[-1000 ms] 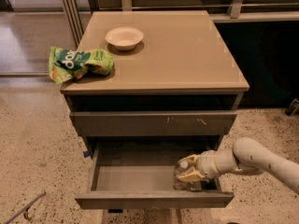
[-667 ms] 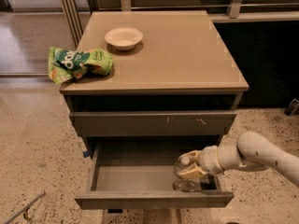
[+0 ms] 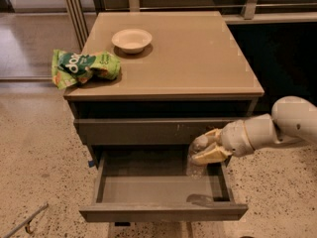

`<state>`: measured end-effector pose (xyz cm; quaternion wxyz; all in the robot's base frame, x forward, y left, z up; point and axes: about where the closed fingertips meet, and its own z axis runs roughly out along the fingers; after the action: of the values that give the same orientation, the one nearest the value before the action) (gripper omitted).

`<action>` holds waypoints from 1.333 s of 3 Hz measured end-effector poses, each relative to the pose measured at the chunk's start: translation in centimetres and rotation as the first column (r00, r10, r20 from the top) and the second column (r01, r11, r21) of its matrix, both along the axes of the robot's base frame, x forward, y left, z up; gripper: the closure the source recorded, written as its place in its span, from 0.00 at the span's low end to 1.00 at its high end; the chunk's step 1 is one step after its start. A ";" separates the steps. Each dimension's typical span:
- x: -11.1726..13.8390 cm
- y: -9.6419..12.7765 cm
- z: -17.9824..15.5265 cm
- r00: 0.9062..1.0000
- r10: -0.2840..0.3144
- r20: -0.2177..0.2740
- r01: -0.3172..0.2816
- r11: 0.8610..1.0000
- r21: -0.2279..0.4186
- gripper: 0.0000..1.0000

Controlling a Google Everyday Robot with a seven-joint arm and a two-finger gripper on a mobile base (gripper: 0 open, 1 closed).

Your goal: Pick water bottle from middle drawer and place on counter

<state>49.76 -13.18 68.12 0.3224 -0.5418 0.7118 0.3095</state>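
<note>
The middle drawer (image 3: pixel 163 190) is pulled open, and its grey inside is bare apart from a shadow at the right. My gripper (image 3: pixel 210 145) reaches in from the right. It is shut on the water bottle (image 3: pixel 195 163), a clear bottle with a white cap (image 3: pixel 200 143). The bottle hangs roughly upright above the drawer's right side, lifted off its floor, with the cap level with the scratched drawer front (image 3: pixel 148 131) above. The tan counter (image 3: pixel 198 58) is above the gripper and to its left.
A white bowl (image 3: pixel 132 38) stands at the back left of the counter. A green snack bag (image 3: pixel 84 67) lies over the counter's left edge. A speckled floor surrounds the cabinet. A dark rail and a dark opening are behind and to the right.
The gripper has risen with the water bottle, from low inside the drawer to above its rim. The arm has lifted with it. The bowl and bag have not moved.
</note>
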 end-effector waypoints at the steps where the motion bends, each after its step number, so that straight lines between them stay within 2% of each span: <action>1: 0.9 0.2 9.6 0.999 -0.017 0.042 0.017 1.000 -0.013 1.00; 2: 1.1 0.2 11.3 0.998 -0.018 0.054 0.019 1.000 -0.016 1.00; 3: 1.1 0.2 11.3 0.998 -0.018 0.054 0.019 1.000 -0.016 1.00; 4: 1.8 0.1 15.5 0.998 -0.042 0.046 0.043 0.999 -0.002 1.00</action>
<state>51.58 -13.11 83.61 0.3441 -0.5340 0.7162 0.2889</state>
